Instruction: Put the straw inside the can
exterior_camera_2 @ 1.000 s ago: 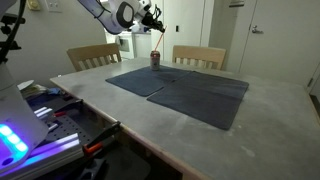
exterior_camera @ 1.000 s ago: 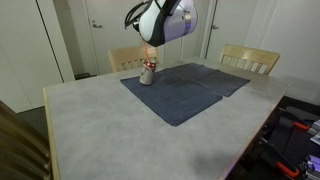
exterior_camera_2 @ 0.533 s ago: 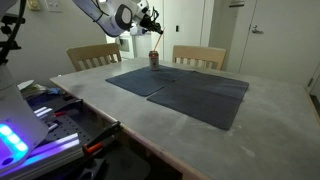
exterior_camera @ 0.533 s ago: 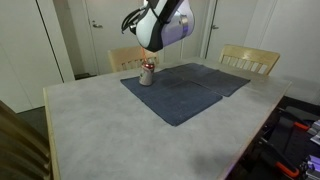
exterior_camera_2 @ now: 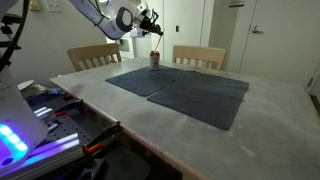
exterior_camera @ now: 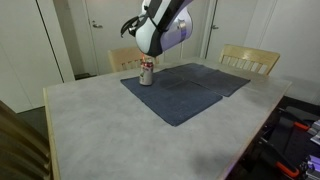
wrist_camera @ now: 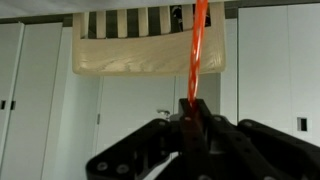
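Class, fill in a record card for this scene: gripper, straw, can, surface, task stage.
gripper: shut on the straw, above the can
straw: red-orange, roughly upright, reaching down to the can
can: upright, at the edge of the dark mat
surface: grey table
task stage: cannot tell whether the straw's tip is inside

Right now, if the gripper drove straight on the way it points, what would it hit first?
Probably nothing near: the gripper, holding the straw, points slantingly down above the can; the wrist view shows white doors beyond the chair's top rail. Depth unclear.
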`<state>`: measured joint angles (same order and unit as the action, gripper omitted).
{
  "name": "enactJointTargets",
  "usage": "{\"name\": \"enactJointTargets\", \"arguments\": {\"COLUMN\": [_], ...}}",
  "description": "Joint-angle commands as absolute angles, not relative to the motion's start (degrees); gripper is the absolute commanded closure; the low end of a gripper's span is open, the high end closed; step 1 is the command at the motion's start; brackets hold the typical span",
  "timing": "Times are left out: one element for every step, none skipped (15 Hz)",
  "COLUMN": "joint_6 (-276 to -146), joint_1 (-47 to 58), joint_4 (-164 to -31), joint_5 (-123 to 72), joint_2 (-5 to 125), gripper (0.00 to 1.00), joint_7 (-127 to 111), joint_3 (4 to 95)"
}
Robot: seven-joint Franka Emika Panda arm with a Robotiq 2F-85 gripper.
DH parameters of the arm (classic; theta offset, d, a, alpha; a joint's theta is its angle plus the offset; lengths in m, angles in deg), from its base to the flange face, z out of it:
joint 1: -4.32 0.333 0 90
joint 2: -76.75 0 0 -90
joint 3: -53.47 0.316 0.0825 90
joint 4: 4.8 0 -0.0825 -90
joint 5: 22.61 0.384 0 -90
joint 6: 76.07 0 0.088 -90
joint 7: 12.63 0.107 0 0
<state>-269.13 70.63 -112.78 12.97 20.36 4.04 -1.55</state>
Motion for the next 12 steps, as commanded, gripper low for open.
{"name": "enactJointTargets", "arguments": {"joint_6": [-267.83,-267.83,-267.65,-267.33,-267.12,-266.92,-266.52,-266.15,-265.84,-265.44,-265.02,-264.66], "joint_1": [71.28,71.36,71.57,71.86,72.11,72.37,72.69,72.96,73.14,73.39,73.57,73.75], "joint_4": [-111.03,-110.9,-110.81,-110.88,-111.02,-111.2,-111.33,-111.41,-111.44,-111.45,-111.45,-111.45], "joint_5": [13.53,13.51,13.57,13.61,13.58,13.5,13.53,13.55,13.48,13.47,13.42,13.38], "joint_2": [18.53,18.5,18.48,18.49,18.57,18.64,18.59,18.5,18.46,18.3,18.24,18.25], "gripper": [0.98,0.98,0.98,0.98,0.98,0.77,0.65,0.6,0.52,0.45,0.37,0.31], "joint_7": [4.6,4.57,4.57,4.52,4.43,4.32,4.32,4.35,4.35,4.39,4.41,4.41], "joint_3": [-2.76,-2.8,-2.95,-3.13,-3.24,-3.35,-3.59,-3.84,-4.02,-4.3,-4.5,-4.73]}}
